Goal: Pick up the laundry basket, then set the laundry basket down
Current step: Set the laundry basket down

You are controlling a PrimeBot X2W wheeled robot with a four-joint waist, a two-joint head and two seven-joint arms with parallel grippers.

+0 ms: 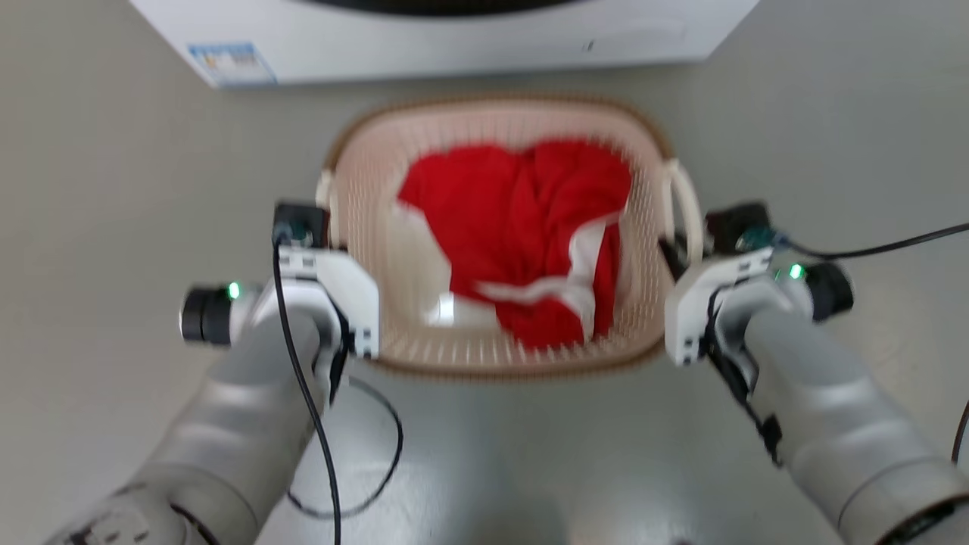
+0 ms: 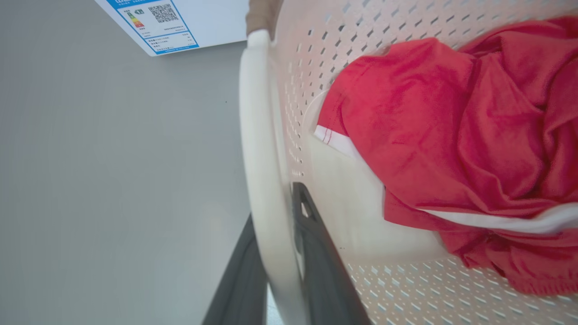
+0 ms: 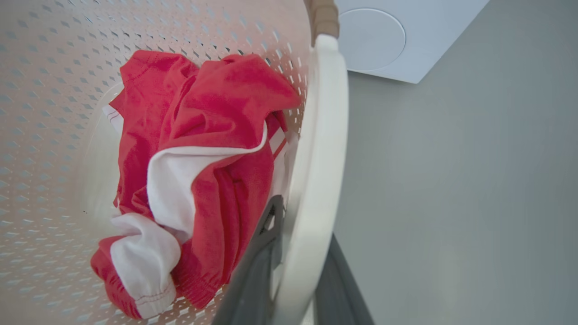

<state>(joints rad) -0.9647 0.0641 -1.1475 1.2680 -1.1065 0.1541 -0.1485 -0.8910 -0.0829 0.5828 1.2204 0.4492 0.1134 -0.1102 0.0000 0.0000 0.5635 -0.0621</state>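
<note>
In the head view, the small cream plastic laundry basket with holes and a brown rim (image 1: pixel 500 365) sits between the left gripper (image 1: pixel 327 227) and the right gripper (image 1: pixel 680 253), with red and white cloth (image 1: pixel 522 219) inside. In the left wrist view, the left gripper (image 2: pixel 275 212) has its jaws closed on the white loop handle (image 2: pixel 259 149) between them. In the right wrist view, the right gripper (image 3: pixel 305 225) pinches the other handle (image 3: pixel 326 135) the same way. Both arms should go up together, slowly, so the basket does not tip.

Left tool (image 2: pixel 275 207) gripping handle (image 2: pixel 257 135), basket (image 2: pixel 406 289) (red garment (image 2: pixel 451 135))

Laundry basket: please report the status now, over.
Left gripper, right gripper: jaws shut on cream perforated plastic laundry basket. Red-and-white garment inside. White washing machine ahead, apart.
</note>
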